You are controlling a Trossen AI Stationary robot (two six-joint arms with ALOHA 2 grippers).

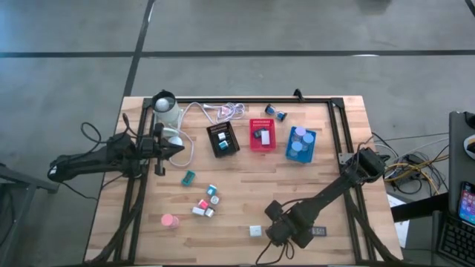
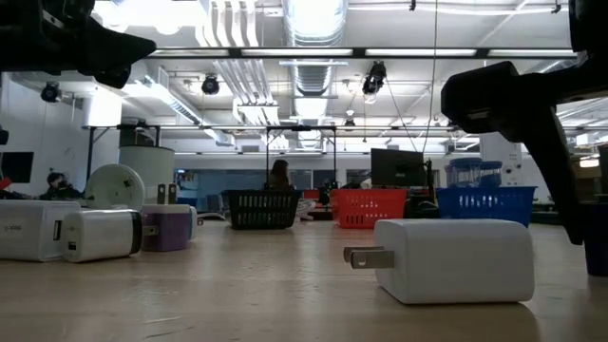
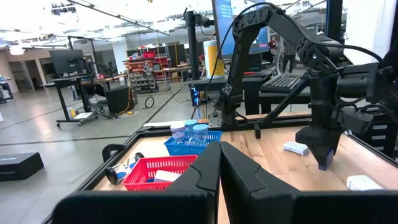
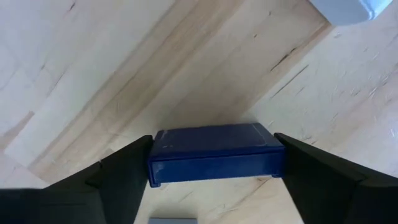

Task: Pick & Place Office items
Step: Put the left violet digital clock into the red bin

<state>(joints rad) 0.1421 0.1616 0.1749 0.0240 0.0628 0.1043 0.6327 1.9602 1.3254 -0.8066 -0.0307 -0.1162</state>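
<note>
From my seat the right gripper (image 4: 214, 180) is down at the near edge of the table (image 1: 245, 178), its fingers spread wide on either side of a small dark blue block (image 4: 214, 152) lying flat on the wood. The block's long axis runs across the gap, finger to finger, nothing gripped yet. Just beside sits a white charger (image 1: 255, 231). Farther off, the left gripper (image 3: 219, 171) hangs pinched shut, empty, by the black tray (image 1: 223, 139)
</note>
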